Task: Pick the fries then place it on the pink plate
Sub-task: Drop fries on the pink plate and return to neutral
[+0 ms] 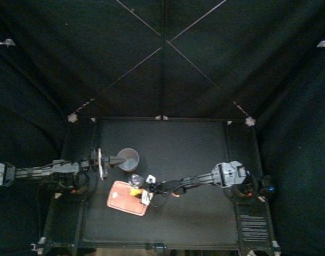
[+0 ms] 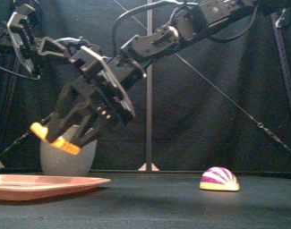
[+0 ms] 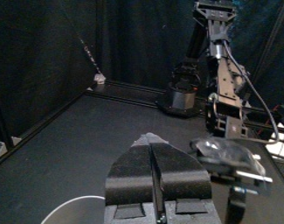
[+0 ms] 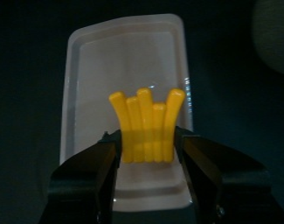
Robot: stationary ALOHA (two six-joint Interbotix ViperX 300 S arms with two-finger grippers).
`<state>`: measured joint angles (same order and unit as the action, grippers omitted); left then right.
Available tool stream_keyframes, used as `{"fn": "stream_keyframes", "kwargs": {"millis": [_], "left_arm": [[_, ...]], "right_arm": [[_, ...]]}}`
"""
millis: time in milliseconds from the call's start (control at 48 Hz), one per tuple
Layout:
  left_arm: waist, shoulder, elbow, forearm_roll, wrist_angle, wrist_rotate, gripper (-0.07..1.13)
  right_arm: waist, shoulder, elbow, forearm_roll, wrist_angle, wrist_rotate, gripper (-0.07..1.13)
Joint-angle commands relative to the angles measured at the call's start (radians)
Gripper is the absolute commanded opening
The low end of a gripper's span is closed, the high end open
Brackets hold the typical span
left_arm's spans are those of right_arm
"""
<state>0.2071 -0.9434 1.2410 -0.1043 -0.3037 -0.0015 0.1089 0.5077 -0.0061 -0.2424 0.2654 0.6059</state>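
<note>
The yellow fries (image 4: 148, 129) hang tilted between the jaws of my right gripper (image 4: 148, 156), which is shut on their lower part. Right under them lies the flat pink plate (image 4: 109, 61). In the front view the fries (image 2: 55, 139) hover a little above the plate (image 2: 40, 185), held by the right gripper (image 2: 73, 132). From above, the right gripper (image 1: 145, 189) is over the plate (image 1: 122, 203) near the table's front. My left gripper (image 3: 155, 175) rests shut and empty at the left (image 1: 87, 170).
A tall grey speckled cup (image 2: 66, 157) stands behind the plate, also visible from above as the cup (image 1: 126, 157). A small striped dome-shaped toy (image 2: 218, 179) lies on the table to the right.
</note>
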Motion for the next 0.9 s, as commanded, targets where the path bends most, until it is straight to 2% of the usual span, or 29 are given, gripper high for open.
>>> {"fn": "stream_keyframes", "kwargs": {"millis": [21, 375, 646, 896], "left_arm": [[0.005, 0.003, -0.012, -0.002, -0.005, 0.000, 0.04], [0.025, 0.003, -0.005, -0.002, -0.005, 0.003, 0.04], [0.031, 0.003, 0.002, -0.002, -0.005, 0.002, 0.04], [0.031, 0.003, 0.002, -0.002, -0.005, -0.002, 0.04]], "right_arm": [[0.008, 0.015, -0.081, 0.002, 0.014, 0.002, 0.79], [0.035, 0.051, -0.121, -0.011, 0.023, 0.000, 0.82], [0.044, 0.048, -0.127, -0.032, 0.029, 0.002, 0.97], [0.040, 0.000, -0.118, -0.075, 0.075, 0.012, 0.99]]}}
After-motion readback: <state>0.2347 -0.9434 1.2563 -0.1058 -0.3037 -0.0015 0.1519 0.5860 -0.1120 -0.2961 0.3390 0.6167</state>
